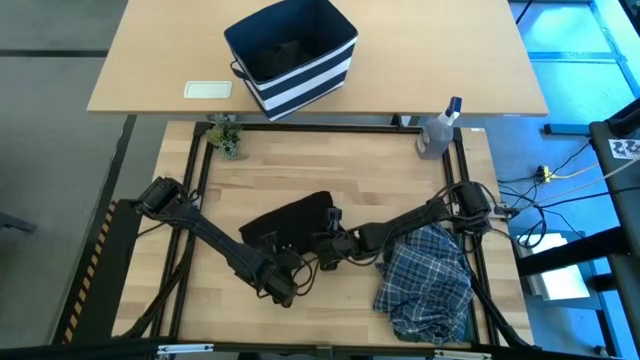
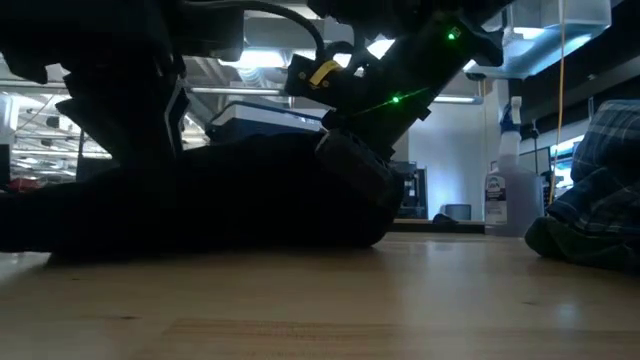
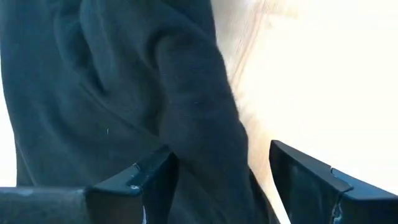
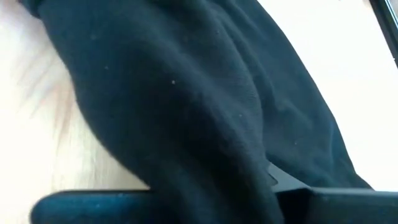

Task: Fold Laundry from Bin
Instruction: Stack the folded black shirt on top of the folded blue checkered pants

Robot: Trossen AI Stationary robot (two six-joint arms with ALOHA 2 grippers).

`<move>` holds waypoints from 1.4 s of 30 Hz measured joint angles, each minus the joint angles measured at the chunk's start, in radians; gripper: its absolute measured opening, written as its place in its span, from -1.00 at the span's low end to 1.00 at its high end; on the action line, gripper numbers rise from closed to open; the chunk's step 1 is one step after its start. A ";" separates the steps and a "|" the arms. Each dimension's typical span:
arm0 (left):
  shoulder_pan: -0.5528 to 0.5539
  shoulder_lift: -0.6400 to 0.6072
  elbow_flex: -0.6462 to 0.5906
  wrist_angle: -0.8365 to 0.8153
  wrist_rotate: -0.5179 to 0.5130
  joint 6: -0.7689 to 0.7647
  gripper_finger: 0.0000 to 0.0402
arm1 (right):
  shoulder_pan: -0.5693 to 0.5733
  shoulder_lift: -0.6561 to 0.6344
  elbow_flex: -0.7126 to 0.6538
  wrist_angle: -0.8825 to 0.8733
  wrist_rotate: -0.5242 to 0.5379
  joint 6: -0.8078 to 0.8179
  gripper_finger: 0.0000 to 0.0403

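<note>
Dark, soft, rumpled black garment (image 1: 290, 222) heaped mid-desk, straddled by left gripper (image 1: 283, 291) with fingers spread wide around a fold, pinched at its right end by closed right gripper (image 1: 328, 240). Beyond, plaid shirt (image 1: 428, 280) crumpled near desk's (image 1: 330, 165) right front edge; bare wood behind, striped bin (image 1: 292, 55) farther back.
</note>
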 joint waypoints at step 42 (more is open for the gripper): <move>0.009 0.090 0.110 -0.478 -0.280 0.011 -0.89 | 0.046 -0.056 0.330 -0.624 -0.087 0.054 -0.80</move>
